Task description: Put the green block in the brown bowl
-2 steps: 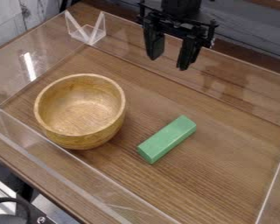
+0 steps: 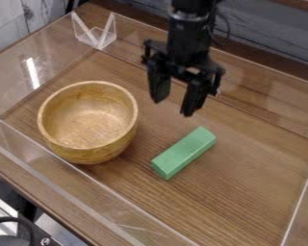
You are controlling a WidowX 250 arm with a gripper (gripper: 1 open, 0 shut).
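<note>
The green block (image 2: pixel 184 153) lies flat on the wooden table, a mint-green bar angled toward the upper right. Left of it stands the brown bowl (image 2: pixel 88 120), a round wooden bowl with nothing inside. My gripper (image 2: pixel 179 94) hangs in the air above and slightly behind the block. Its dark fingers (image 2: pixel 160 85) point downward and stand apart with nothing between them. It touches neither the block nor the bowl.
Clear acrylic walls (image 2: pixel 41 58) enclose the wooden table (image 2: pixel 246 192) on all sides. A transparent corner bracket (image 2: pixel 95 32) stands at the back left.
The gripper has come down and shifted a little to the left, toward the block. Block and bowl have not moved.
</note>
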